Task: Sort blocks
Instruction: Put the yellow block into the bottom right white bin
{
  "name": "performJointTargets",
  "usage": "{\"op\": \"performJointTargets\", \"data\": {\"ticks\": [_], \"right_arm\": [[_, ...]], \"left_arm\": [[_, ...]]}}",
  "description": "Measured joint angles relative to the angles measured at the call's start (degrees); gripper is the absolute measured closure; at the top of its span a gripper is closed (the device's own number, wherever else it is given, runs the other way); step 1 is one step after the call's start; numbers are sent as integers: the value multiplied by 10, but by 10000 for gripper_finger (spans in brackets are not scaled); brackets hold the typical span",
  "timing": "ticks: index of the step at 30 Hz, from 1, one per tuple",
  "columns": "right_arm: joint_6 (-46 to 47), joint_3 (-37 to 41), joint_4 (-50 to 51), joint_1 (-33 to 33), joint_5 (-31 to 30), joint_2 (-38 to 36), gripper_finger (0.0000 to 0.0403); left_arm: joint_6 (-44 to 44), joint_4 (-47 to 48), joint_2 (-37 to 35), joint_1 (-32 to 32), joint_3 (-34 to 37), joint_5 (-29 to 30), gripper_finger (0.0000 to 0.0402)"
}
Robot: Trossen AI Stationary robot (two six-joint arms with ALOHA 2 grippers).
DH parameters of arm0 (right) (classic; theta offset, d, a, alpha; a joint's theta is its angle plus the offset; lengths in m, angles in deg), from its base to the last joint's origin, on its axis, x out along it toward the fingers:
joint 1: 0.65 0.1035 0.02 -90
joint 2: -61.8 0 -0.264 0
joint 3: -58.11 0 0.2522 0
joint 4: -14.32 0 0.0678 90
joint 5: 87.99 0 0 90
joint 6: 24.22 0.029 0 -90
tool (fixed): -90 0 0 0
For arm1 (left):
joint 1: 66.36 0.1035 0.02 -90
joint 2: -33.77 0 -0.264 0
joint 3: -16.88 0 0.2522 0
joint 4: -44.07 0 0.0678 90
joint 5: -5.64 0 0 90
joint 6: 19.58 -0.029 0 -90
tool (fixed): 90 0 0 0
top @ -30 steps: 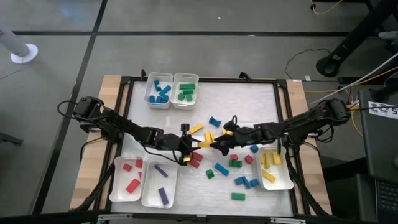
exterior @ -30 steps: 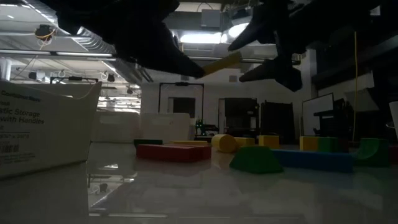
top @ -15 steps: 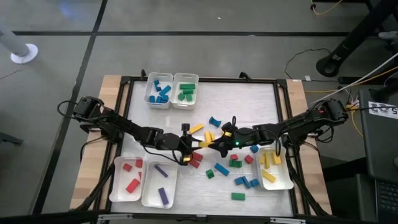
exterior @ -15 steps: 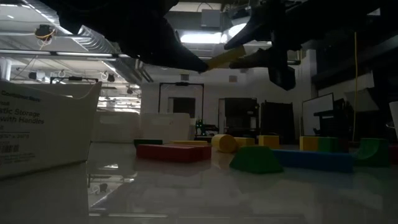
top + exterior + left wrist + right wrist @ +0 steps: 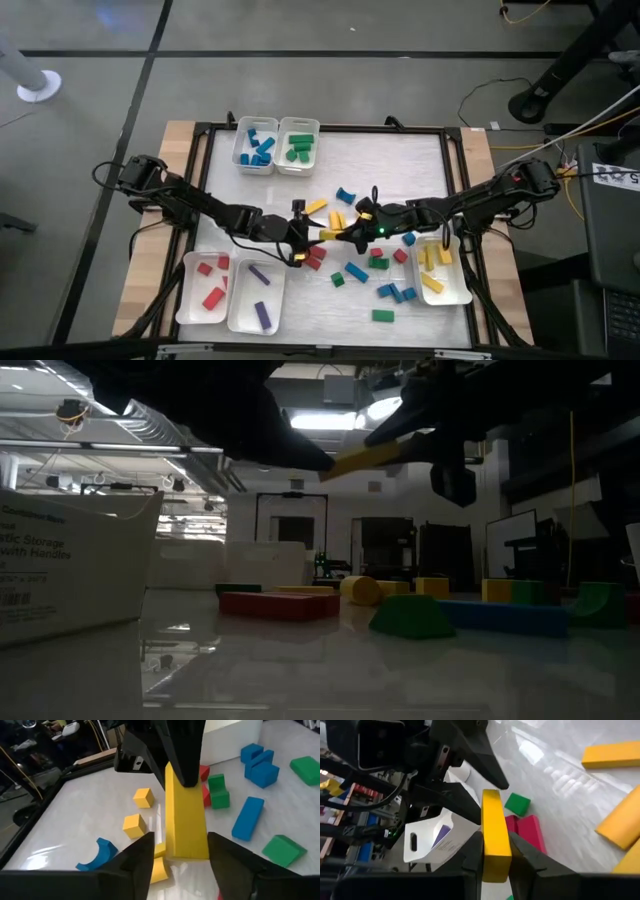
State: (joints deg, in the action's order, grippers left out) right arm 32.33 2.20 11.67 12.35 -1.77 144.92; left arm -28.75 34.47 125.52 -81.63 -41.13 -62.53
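Note:
A yellow bar block (image 5: 333, 236) hangs above the table's middle, between my two grippers. My right gripper (image 5: 352, 233) is shut on the bar's right-hand end. My left gripper (image 5: 316, 238) is open; its fingers (image 5: 137, 865) stand on either side of the bar's (image 5: 186, 827) left-hand end, a gap showing beside one of them. The low view shows the bar (image 5: 362, 459) high over the table, between both dark grippers. Loose blocks (image 5: 378, 264) in red, blue, green and yellow lie on the white table below. My right gripper pinches the bar's right-hand end (image 5: 495, 851) between its two fingers (image 5: 475, 855). The fingers come from the table's right, slanting slightly down, and lie along the bar. The bar is lifted clear of the table, nearly level, its free end reaching between my left gripper's fingers.
White trays stand at the edges: blue blocks (image 5: 256, 146) and green blocks (image 5: 298, 144) at the far side, red (image 5: 206, 288) and purple (image 5: 258, 298) at the near left, yellow (image 5: 440, 268) at the near right. A red bar (image 5: 280, 604) and green arch (image 5: 412, 618) lie below.
My right gripper has shut on the yellow bar's right-hand end, having stood open around it a second ago. My left gripper has opened at the bar's other end. Both arms have stayed in place, and the bar has kept its height.

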Motion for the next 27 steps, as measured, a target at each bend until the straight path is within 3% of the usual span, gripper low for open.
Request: {"op": "performJointTargets", "data": {"ticks": [5,14,20,27], "right_arm": [[-1,-3,42,-1,43,-21,342],[-33,-63,390,1,129,-123,342],[-30,-110,559,24,230,-173,331],[13,-148,715,82,242,-187,343]], "left_arm": [[21,1,0,-1,-1,-3,209],[25,8,0,-6,0,6,206],[27,9,0,-6,0,6,205],[44,20,0,-6,0,5,205]]}}
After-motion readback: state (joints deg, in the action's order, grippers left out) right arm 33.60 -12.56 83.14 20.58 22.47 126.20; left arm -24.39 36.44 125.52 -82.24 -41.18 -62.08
